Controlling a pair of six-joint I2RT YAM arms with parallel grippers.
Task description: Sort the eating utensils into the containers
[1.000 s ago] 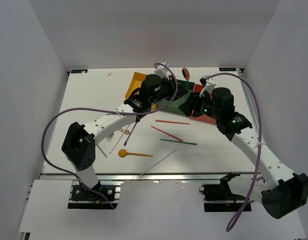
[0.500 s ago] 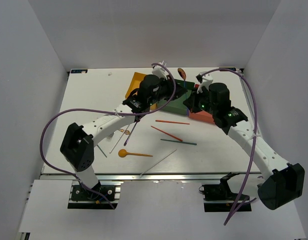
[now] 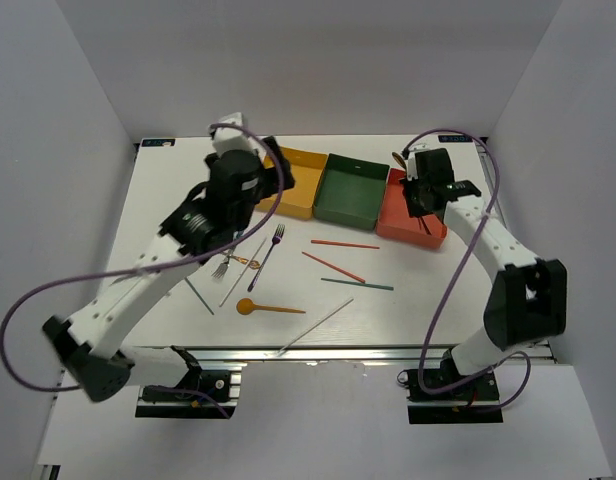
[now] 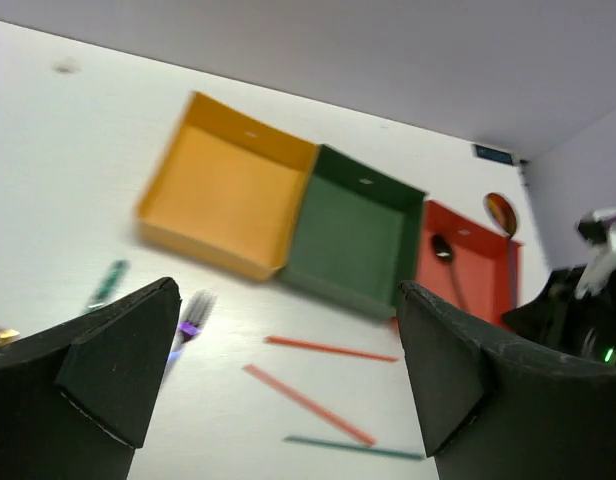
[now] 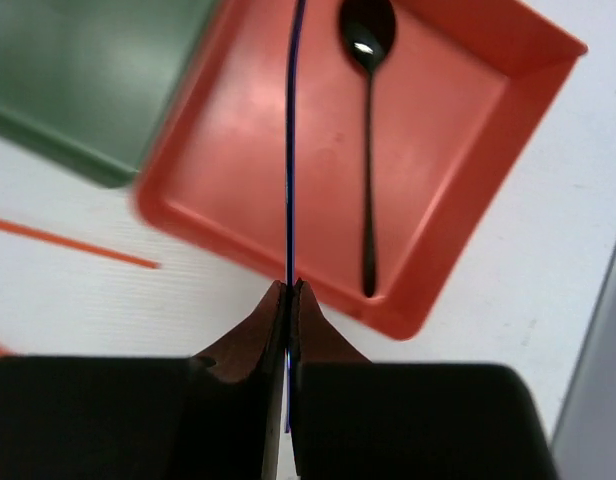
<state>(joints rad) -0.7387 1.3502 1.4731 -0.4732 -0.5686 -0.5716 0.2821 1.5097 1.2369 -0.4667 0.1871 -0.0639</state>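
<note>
My right gripper is shut on the thin handle of the iridescent copper-and-blue spoon, which it holds edge-on above the red-orange tray. Its bowl shows at the tray's far side. A black spoon lies in that tray. My left gripper hangs open and empty near the yellow tray. The dark green tray sits between the two. On the table lie a purple fork, an orange spoon, two red chopsticks and a green chopstick.
A gold fork, a silver fork, a pale chopstick and a short green chopstick lie front left. White walls enclose the table on three sides. The arm bases stand at the near edge.
The right gripper shut on the copper-and-blue spoon as the left gripper opened and let it go. The left arm pulled back left; the right arm carried the spoon over the red-orange tray.
</note>
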